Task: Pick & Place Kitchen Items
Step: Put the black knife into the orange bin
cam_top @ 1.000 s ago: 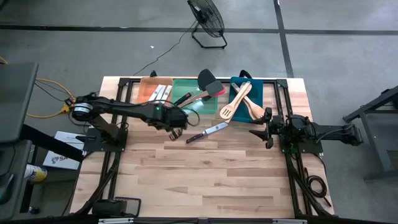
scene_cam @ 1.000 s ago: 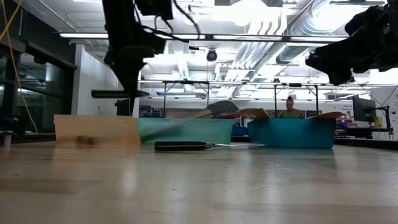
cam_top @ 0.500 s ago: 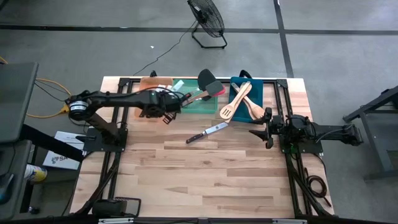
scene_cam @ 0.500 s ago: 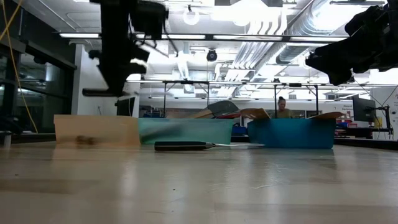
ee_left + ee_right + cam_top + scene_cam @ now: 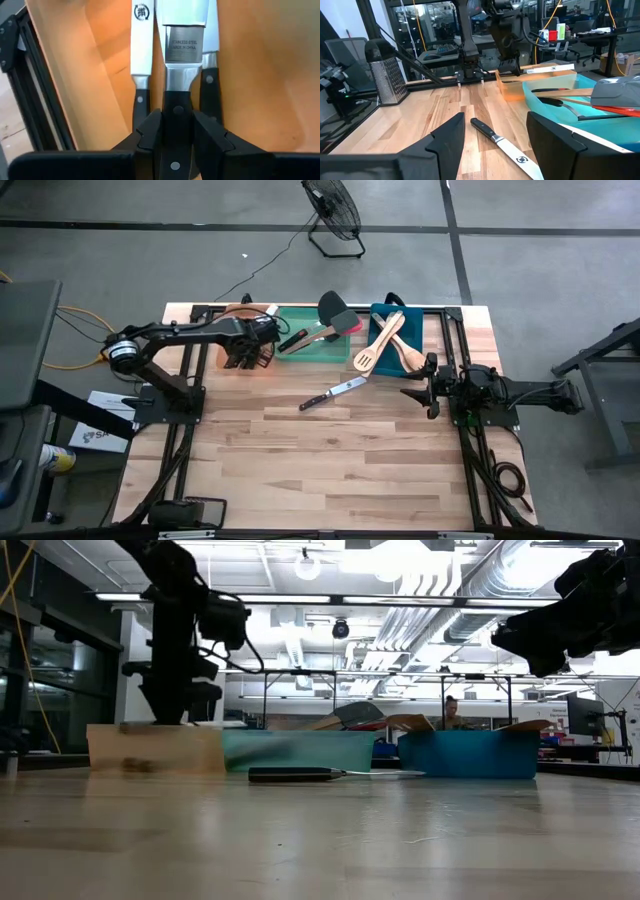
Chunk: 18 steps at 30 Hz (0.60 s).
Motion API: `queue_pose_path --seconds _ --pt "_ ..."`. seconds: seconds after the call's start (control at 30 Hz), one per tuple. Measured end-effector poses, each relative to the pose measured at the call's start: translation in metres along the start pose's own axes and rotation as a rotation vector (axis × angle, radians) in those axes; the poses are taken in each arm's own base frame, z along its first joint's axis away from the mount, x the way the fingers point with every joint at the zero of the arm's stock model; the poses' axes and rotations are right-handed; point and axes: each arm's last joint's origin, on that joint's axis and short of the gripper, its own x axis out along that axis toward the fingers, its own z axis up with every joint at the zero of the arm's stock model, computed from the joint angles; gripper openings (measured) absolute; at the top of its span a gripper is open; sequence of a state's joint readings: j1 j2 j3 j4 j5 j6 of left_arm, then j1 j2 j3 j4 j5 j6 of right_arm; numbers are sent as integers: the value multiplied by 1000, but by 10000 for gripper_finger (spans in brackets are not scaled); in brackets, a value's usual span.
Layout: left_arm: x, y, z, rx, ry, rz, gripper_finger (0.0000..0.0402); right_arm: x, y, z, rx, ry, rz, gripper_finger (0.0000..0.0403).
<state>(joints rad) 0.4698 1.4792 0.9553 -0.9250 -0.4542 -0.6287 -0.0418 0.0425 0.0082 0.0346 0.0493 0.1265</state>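
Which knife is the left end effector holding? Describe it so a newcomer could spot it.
Find the orange tray at the table's far left. The left end effector hangs over it, shut on the middle knife of three lying side by side. Unlike its neighbours, its black handle sits between the fingers and its steel reads "STAINLESS STEEL".

High view looks straight down on the whole bench [image 5: 330,460], far off, with the orange tray [image 5: 237,330], green tray [image 5: 312,340] and blue tray [image 5: 385,340] along its far edge; low view sits at bench-top level, facing across the wood to the same three trays and the room behind. Left wrist view is pressed close over the orange tray [image 5: 255,75], showing three knives [image 5: 184,60] side by side, the middle one between its own fingers [image 5: 150,135]. Right wrist view faces level across the bench from the other end, sharing the lone knife [image 5: 505,142] on the wood with high view [image 5: 333,393] and low view [image 5: 300,774].
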Motion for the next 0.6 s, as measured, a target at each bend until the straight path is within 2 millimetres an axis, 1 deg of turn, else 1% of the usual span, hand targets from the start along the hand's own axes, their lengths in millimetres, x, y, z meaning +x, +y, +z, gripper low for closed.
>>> queue_pose_path --seconds 0.27,0.6 --pt "13 11 1 -23 51 -7 76 0 0 0 0 0 0 205" --pt "23 14 2 -18 65 -39 76 0 0 0 0 0 0 205"
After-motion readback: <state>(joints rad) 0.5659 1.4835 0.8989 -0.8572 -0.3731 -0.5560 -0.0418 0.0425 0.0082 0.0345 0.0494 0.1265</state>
